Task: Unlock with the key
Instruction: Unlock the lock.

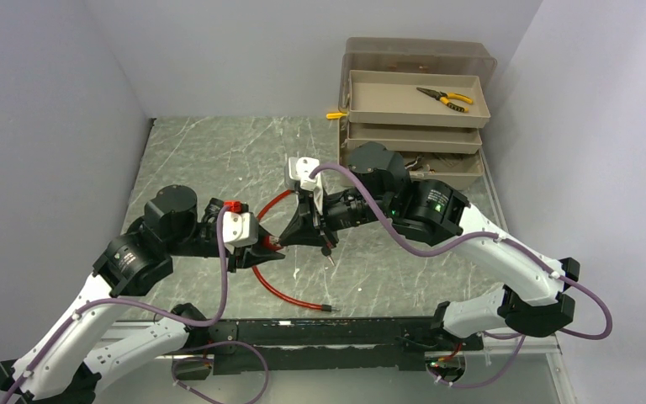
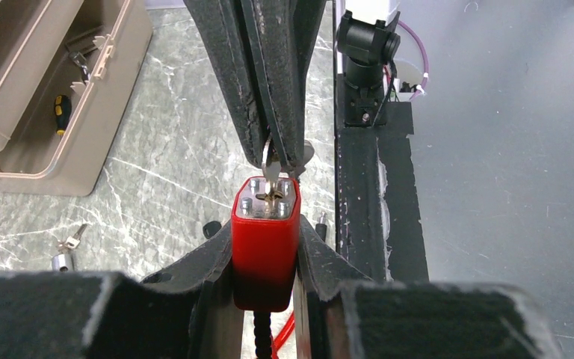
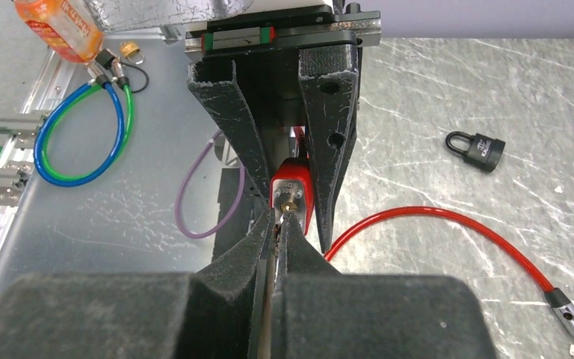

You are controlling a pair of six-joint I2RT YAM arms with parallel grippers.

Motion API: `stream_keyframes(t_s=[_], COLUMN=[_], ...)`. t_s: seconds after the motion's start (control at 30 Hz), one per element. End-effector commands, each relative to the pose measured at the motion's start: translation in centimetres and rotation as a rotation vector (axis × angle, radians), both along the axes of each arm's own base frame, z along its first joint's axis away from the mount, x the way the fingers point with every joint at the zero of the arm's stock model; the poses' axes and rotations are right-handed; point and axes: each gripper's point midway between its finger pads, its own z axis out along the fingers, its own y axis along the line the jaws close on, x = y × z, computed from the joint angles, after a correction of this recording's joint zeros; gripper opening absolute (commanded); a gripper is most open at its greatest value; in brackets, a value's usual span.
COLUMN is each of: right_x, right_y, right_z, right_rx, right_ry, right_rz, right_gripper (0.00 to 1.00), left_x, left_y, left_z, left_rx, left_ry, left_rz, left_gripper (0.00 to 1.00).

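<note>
The left gripper [image 1: 271, 247] is clamped on the red rectangular cable padlock [image 2: 265, 250]. The small silver key [image 2: 272, 182] sits in its keyway, pinched between the closed fingers of the right gripper [image 3: 278, 228]. At the far right, the top tray of the tan plastic tiered toolbox [image 1: 404, 119] holds yellow-handled pliers [image 1: 446, 98].

The lock [image 2: 265, 239] sits in the left jaws, the key [image 2: 272, 179] in the right jaws at its face; toolbox [image 1: 412, 114] behind, cable [image 3: 433, 211] on the worktop [image 1: 219, 151].

Arms angled inward, left gripper [image 2: 265, 243] part-closed, right gripper [image 3: 278, 221] pinched tight (tips facing).
</note>
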Motion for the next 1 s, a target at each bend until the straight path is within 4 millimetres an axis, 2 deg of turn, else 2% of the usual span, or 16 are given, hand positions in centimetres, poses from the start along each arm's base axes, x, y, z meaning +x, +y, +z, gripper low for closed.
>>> stream_keyframes(t_s=[0.0,0.2,0.73,0.83,0.97], right_x=[1.3,1.7,1.7,1.7,0.6], right_y=[-0.9,-1.6,-2.7,-3.6,-3.0], right_z=[1.7,2.9,3.5,4.5,3.2], right_rx=[0.018,0.040,0.039,0.063,0.043], right_ry=[-0.074,-0.110,-0.206,-0.262,-0.318], right_rz=[-0.070,-0.101,-0.088,-0.105,-0.056], right_gripper=[0.00,0.00,0.00,0.00,0.00], left_x=[-0.6,-0.7,-1.4,-1.6,-2.1], left_y=[-0.2,-0.2,-0.5,-0.6,-0.8], left_z=[1.8,1.8,0.7,0.6,0.7], left_rx=[-0.058,-0.056,-0.044,-0.048,-0.060], left_ry=[-0.018,-0.013,0.044,0.062,0.086], left_rz=[-0.032,-0.038,-0.079,-0.087,-0.118], left_gripper=[0.00,0.00,0.00,0.00,0.00])
